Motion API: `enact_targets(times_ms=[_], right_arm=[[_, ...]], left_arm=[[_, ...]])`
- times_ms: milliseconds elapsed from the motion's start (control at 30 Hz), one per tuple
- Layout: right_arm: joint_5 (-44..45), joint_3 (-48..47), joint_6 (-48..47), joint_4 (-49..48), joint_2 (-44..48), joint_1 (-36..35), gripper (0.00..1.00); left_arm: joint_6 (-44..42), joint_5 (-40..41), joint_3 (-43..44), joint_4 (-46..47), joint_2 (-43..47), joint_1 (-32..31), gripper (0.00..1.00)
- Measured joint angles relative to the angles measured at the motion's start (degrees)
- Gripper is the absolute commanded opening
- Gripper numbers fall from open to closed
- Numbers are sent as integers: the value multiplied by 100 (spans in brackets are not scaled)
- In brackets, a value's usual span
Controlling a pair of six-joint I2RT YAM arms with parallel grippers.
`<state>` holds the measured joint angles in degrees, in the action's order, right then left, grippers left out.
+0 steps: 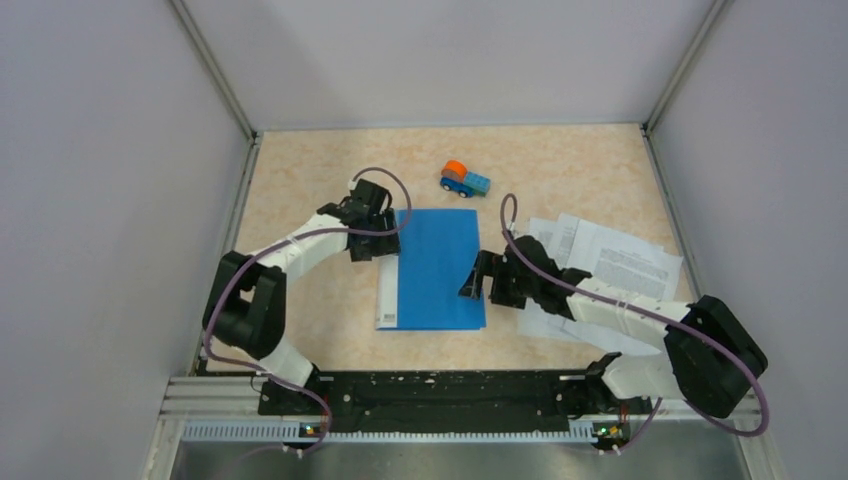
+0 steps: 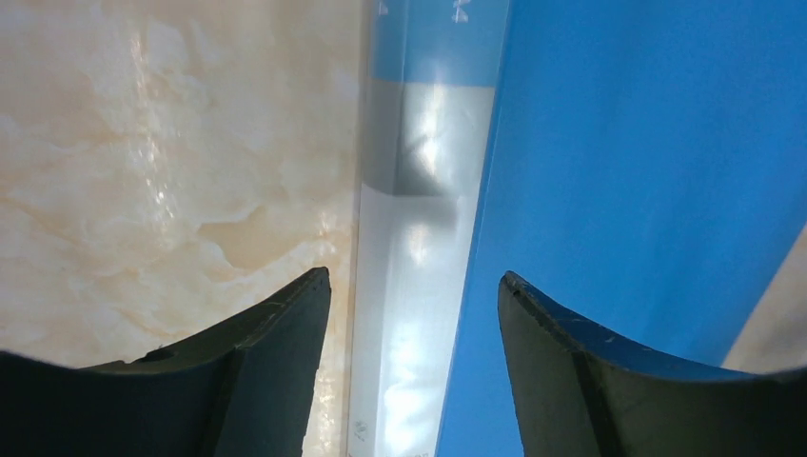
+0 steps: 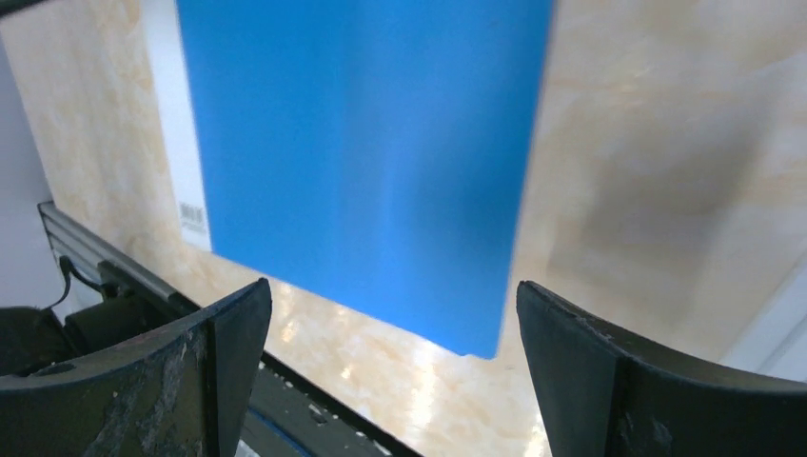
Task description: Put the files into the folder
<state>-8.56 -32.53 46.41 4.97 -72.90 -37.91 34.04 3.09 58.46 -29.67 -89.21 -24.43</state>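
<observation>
Mid-desk, on the beige marbled desk (image 1: 300,190), a thin bright-blue plastic folder (image 1: 440,265) lies flat and closed, long side running near to far. Pale spine strip (image 1: 387,290) runs along its left edge, with a small barcode label (image 3: 193,214) at the strip's near end.

Loose stack of white printed paper sheets, the files (image 1: 615,262), sits right of the folder. It is fanned out and untidy, flat on the desk, outside the folder and apart from it. Right arm crosses over the near-left part of the stack. Small blue-and-orange toy truck (image 1: 465,180) stands just beyond the folder's far edge, not touching it.

Left hand (image 2: 414,286) is at the folder's far-left corner, over the spine strip. Released: dark fingers (image 2: 266,362) are spread, one over bare desk left of the strip, the other over the blue cover. The strip shows between them, nothing pinched. Contact with the folder: cannot tell.

Right hand (image 3: 395,286) hangs at the folder's right edge, about halfway along, pointing left at it. Released, jaws wide apart, empty. Its wrist view looks between them across the blue cover to the near-right corner. Touching the edge or just beside it: cannot tell.
</observation>
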Motion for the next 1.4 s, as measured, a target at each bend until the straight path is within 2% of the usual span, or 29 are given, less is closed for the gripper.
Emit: enact_targets(times_ms=[167,300,400,567,767,1133,1400], right_arm=[[282,31,551,-11,201,-1045,99],[693,179,1279,-299,278,-1823,98],[1217,256,1897,-544,278,-2398,97],[2076,254,2846,-1196,87,-3187,94],[3042,-13,3689,-1856,-874,-3775,91],[4295,-129,4616,-3960,-2581,-4258,86],[4959,-120,4994,-5307,-3320,-4419,80]], left_arm=[[-376,232,1217,-387,-973,101,74],[-535,63,2334,-236,-1711,455,72],[-507,-289,2500,-136,-1856,824,71],[-295,-839,2323,-179,-1768,1283,70],[-96,-1213,1427,-415,-1023,1314,69],[-4,-1318,627,-861,796,1366,69],[-17,-1353,407,-1051,1056,1397,68]])
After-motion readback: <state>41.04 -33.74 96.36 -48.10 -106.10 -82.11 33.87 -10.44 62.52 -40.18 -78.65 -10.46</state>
